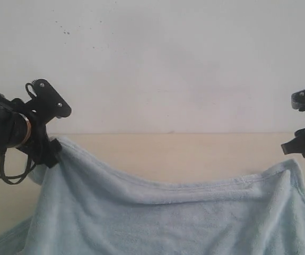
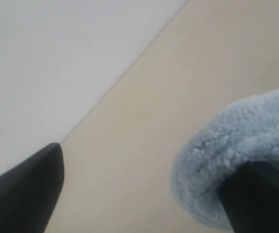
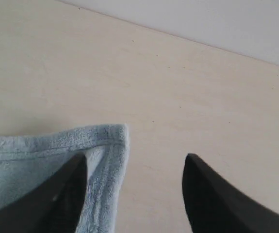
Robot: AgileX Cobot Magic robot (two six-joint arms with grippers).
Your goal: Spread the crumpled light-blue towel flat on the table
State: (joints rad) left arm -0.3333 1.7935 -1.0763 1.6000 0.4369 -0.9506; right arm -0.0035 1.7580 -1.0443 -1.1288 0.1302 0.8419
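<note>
The light-blue towel (image 1: pixel 157 212) lies over the beige table (image 1: pixel 168 151), its far hem sloping down from the raised left corner. My left gripper (image 1: pixel 62 133) stands open at the left corner, and the cloth is still draped over its lower finger (image 1: pixel 49 154). In the left wrist view the towel (image 2: pixel 217 145) curls over one finger (image 2: pixel 255 199), with bare table (image 2: pixel 178 73) in the wide gap of the gripper (image 2: pixel 141 170). My right gripper (image 1: pixel 288 124) is open just above the right corner. Seen from the right wrist, the towel's hemmed corner (image 3: pixel 115 141) lies on the table (image 3: pixel 129 73) by one finger (image 3: pixel 66 189) of the gripper (image 3: pixel 135 160), and nothing is between the jaws.
A white speckled wall (image 1: pixel 152 53) rises behind the table's far edge. Bare table shows beyond the towel's far hem and to the right of its right corner (image 3: pixel 217 111). The towel runs out of the exterior view at the bottom.
</note>
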